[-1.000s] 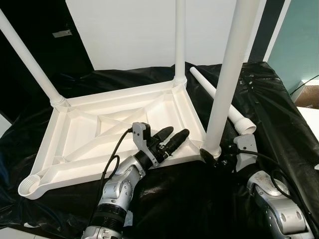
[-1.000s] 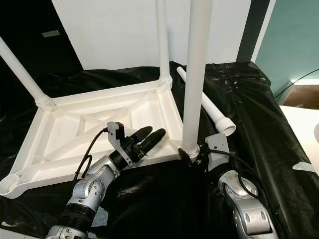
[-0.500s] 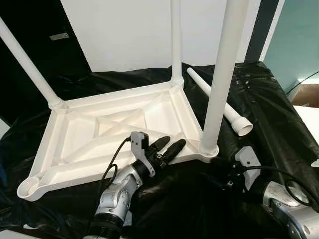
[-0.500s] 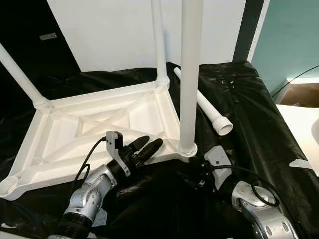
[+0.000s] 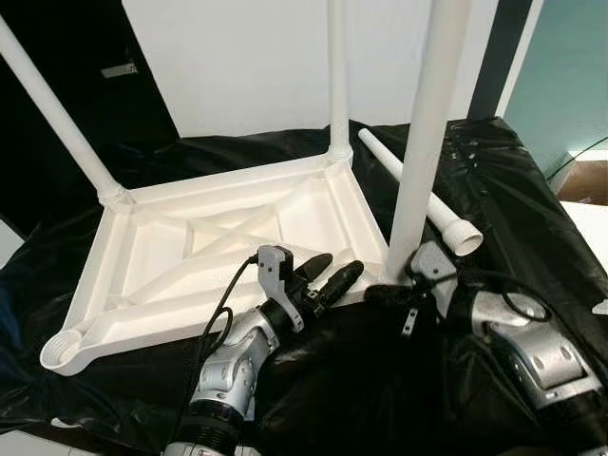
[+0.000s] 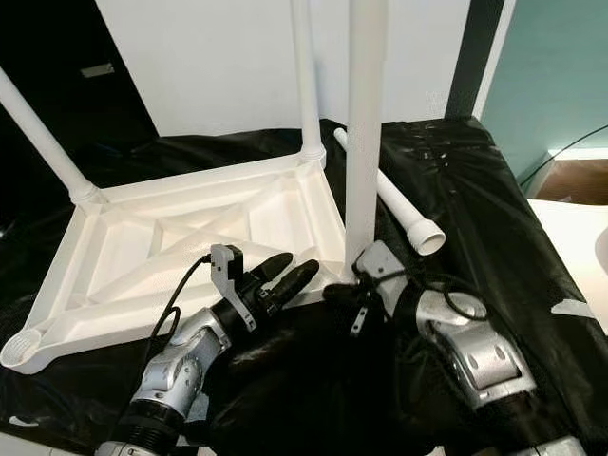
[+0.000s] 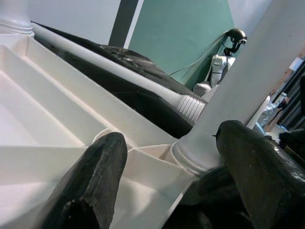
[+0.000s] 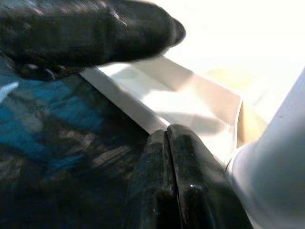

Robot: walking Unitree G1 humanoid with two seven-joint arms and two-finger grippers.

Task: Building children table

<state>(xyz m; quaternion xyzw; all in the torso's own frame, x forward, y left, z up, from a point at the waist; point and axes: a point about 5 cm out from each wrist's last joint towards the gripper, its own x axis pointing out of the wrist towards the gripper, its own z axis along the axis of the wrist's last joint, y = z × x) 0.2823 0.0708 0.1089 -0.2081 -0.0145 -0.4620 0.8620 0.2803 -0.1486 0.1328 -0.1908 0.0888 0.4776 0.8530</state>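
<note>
Before us a surface draped in crinkled black plastic sheeting (image 5: 513,180) spans the frame. On it, centre left, we see the upturned white table top (image 5: 218,252), three legs standing up from its corners. At centre right, a loose white leg (image 5: 423,198) lies on the sheeting.

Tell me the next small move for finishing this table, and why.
Probably reach the right claw for the loose leg on the black sheet: three legs stand in the upturned tabletop, and its near-left socket is empty.
</note>
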